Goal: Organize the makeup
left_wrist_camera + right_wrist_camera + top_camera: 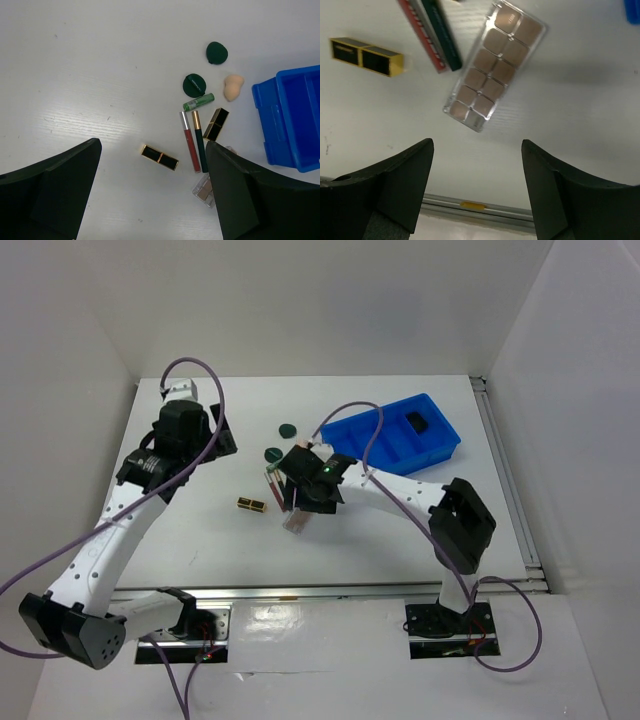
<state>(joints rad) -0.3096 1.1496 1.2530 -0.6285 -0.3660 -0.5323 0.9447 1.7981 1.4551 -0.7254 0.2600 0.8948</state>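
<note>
The makeup lies mid-table. In the left wrist view I see two dark green round compacts (217,52) (194,85), a peach sponge (233,86), a green tube (198,102), two black-gold lipsticks (159,157) (216,124), a red pencil (189,142) and a dark green pencil (200,142). The greyish-pink palette (494,65) lies flat just ahead of my right gripper (476,150), which is open and empty above it. My left gripper (153,146) is open and empty, high above the table. A black square compact (417,421) sits in the blue tray (440,452).
The blue divided tray stands at the back right, just right of the makeup cluster. White walls enclose the table on the left, back and right. A metal rail (470,205) runs along the near table edge.
</note>
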